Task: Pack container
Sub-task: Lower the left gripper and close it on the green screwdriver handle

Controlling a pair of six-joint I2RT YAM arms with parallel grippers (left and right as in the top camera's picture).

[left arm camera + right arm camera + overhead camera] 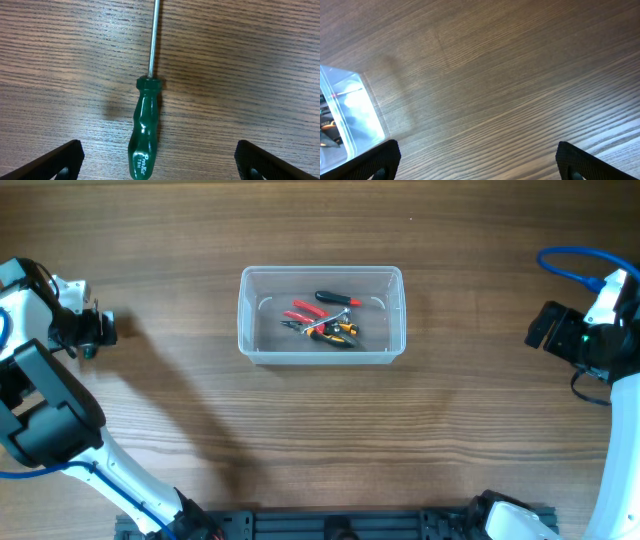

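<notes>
The clear plastic container (244,315) stands at the table's middle. It holds several hand tools: red-handled pliers (305,313), a black and red screwdriver (333,298) and a yellow and black tool (342,332). A green-handled screwdriver (145,127) lies flat on the wood at the far left, its shaft pointing away. My left gripper (157,161) is open above it, one finger on each side of the handle, not touching. In the overhead view the left gripper (98,330) hides most of this screwdriver. My right gripper (477,161) is open and empty over bare wood at the far right (542,328). The container's corner (350,117) shows at the left of the right wrist view.
A blue cable (572,262) loops by the right arm at the table's right edge. The arm bases (340,525) sit along the front edge.
</notes>
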